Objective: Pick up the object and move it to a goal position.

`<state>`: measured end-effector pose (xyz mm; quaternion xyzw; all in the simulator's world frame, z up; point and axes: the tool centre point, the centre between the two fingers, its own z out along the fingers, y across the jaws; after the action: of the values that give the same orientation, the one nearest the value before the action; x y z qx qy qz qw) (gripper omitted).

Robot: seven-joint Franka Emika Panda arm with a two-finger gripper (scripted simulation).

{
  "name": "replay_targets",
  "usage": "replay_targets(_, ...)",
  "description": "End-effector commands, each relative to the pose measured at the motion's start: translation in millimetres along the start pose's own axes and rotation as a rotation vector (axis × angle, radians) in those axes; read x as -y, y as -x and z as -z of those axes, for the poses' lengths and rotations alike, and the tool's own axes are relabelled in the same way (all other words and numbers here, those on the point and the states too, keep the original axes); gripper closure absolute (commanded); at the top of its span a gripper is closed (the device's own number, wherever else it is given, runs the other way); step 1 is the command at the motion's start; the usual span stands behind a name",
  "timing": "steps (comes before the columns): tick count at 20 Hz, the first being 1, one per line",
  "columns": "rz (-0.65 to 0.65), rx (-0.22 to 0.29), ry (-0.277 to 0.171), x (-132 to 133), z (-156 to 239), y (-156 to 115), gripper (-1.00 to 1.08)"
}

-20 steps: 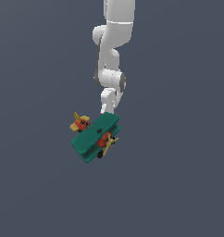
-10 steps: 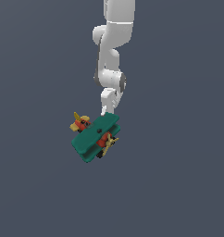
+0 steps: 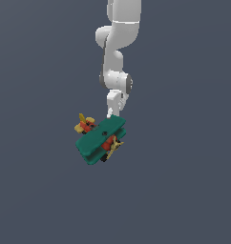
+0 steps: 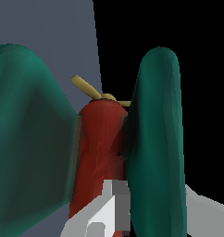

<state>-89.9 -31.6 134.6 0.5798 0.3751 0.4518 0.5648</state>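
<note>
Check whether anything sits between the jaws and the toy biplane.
Nothing visible does. The gripper is already at the biplane, one finger against its red body between the teal wings. No goal marker shows, so the path onward cannot be judged.

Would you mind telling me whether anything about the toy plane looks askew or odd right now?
The biplane hangs tilted beneath the claw, its wings slanting rather than level. In the wrist view a finger sits against its red body. No damage shows.
</note>
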Motion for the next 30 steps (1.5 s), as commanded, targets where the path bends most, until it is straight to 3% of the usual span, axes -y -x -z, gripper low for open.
replay_targets(1, 0.0, -0.003, 0.0, -1, 7, -10, 1.08)
replay_targets(8, 0.002, -0.004, 0.0, -6, 34, -46, 1.08)
replay_targets(22, 0.001, -0.003, -0.003, -19, 105, -145, 1.08)
replay_targets(30, -0.001, -0.002, -0.002, -24, 128, -182, 1.08)
